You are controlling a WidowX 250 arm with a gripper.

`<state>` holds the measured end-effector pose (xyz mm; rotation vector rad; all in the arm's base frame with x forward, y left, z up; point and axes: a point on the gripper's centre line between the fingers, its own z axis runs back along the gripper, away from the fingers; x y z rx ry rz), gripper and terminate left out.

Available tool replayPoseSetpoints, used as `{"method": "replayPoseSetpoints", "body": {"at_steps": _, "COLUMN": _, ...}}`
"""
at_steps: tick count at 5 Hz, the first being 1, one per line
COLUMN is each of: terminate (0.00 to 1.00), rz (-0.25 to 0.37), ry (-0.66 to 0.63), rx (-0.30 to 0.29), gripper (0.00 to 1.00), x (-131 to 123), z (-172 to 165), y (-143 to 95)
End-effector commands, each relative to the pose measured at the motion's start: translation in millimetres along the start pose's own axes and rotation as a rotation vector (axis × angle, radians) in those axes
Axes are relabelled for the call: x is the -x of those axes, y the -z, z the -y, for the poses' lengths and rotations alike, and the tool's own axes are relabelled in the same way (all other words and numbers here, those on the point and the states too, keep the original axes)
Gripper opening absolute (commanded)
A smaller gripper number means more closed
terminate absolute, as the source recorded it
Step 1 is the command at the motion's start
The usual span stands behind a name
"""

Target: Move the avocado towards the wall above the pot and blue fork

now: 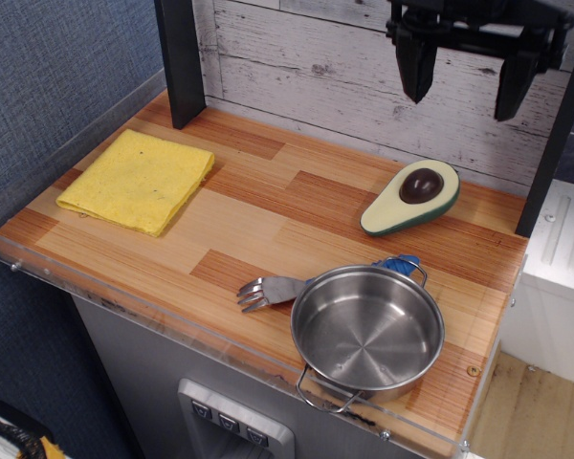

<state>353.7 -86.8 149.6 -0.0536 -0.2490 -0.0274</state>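
The avocado (410, 197) lies flat on the wooden table, pit side up, close to the plank wall (306, 67) at the back right. It sits just behind the steel pot (367, 331) and the blue fork (277, 287), whose blue handle end (399, 264) peeks out behind the pot's rim. My gripper (467, 81) hangs high above the avocado, near the top of the view, with its two dark fingers (416, 65) spread wide and nothing between them.
A folded yellow cloth (139, 179) lies at the left of the table (268, 210). A black post (180, 59) stands at the back left and another (560, 124) at the right. A clear acrylic lip (172, 316) edges the front. Blue fabric panel (48, 86) on the left.
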Motion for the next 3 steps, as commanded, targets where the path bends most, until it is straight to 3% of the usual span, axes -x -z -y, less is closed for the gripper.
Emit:
{"method": "replayPoseSetpoints", "body": {"at_steps": 1, "terminate": 0.0, "rz": 0.024, "ry": -0.033, "rx": -0.01, "gripper": 1.0, "x": 35, "z": -28, "y": -33}}
{"method": "replayPoseSetpoints", "body": {"at_steps": 2, "terminate": 0.0, "rz": 0.039, "ry": -0.041, "rx": -0.014, "gripper": 1.0, "x": 51, "z": -44, "y": -42}}
{"method": "replayPoseSetpoints", "body": {"at_steps": 3, "terminate": 1.0, "rz": 0.052, "ry": -0.034, "rx": 0.008, "gripper": 1.0, "x": 59, "z": -54, "y": -44}}
